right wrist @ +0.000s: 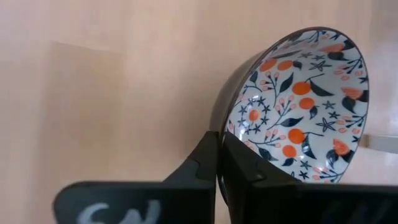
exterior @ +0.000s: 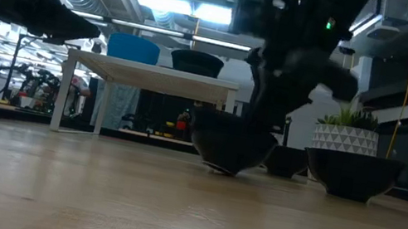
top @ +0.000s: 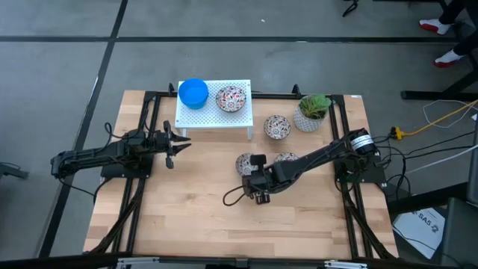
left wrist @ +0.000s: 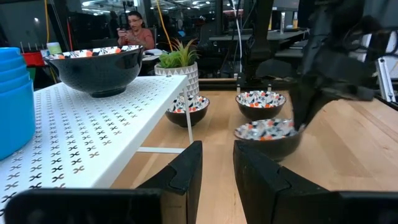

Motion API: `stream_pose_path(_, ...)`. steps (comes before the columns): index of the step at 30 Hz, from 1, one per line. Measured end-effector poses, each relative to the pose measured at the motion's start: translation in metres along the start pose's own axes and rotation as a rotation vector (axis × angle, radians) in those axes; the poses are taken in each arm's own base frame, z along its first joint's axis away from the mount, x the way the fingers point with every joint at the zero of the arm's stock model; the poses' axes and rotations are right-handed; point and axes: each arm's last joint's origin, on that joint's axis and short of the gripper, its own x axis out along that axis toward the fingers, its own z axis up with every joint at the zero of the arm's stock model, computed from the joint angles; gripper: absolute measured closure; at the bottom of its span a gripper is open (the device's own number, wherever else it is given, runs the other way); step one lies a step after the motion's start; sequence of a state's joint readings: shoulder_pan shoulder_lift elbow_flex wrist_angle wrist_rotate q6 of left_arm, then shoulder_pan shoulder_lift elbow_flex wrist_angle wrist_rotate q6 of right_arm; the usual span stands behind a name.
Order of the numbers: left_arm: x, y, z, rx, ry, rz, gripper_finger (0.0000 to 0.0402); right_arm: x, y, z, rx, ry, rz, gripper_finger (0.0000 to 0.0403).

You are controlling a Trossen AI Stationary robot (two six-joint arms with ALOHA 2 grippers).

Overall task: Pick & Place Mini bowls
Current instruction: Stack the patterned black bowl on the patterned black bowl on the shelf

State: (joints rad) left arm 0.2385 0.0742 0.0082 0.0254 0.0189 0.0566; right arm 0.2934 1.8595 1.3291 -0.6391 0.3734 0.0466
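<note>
Three floral mini bowls are down on the wooden table: one at my right gripper [top: 247,164] [right wrist: 298,106], one half under the right arm [top: 287,158], and one by the plant pot [top: 277,126]. A fourth floral bowl [top: 231,98] and a stack of blue bowls [top: 193,93] stand on the small white perforated table [top: 213,116]. My right gripper [top: 258,178] [right wrist: 219,140] is shut on the first bowl. My left gripper [top: 170,146] [left wrist: 217,158] hovers open near the white table's near left corner, touching nothing. My right gripper pinches the floral bowl's rim [right wrist: 222,121], one finger inside the bowl and one on its dark outer wall. The fingers come from above, pointing down, at the rim's near side. The bowl [exterior: 231,144] is tilted, its foot at the table; whether it is lifted clear, I cannot tell.
A white pot with a green plant [top: 311,112] stands toward the far right. The near half of the wooden table [top: 224,224] holds only a loop of the right arm's cable. A person shows in the room beyond [left wrist: 134,28].
</note>
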Motion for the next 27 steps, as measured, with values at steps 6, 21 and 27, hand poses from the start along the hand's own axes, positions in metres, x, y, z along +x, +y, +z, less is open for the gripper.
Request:
stream_pose_path(6, 0.000, 0.000, 0.000, 0.001, 0.000, 0.000, 0.0315, -0.019, -0.001, 0.019, 0.013, -0.038, 0.091, 0.0394)
stream_pose_path(21, 0.000, 0.000, 0.000, 0.000, 0.000, 0.000, 0.0315, -0.043, -0.008, 0.038, 0.016, -0.073, 0.124, 0.0395)
stream_pose_path(27, 0.000, 0.000, 0.000, 0.000, 0.000, 0.000, 0.0315, -0.052, -0.011, 0.046, 0.027, -0.108, 0.126, 0.0395)
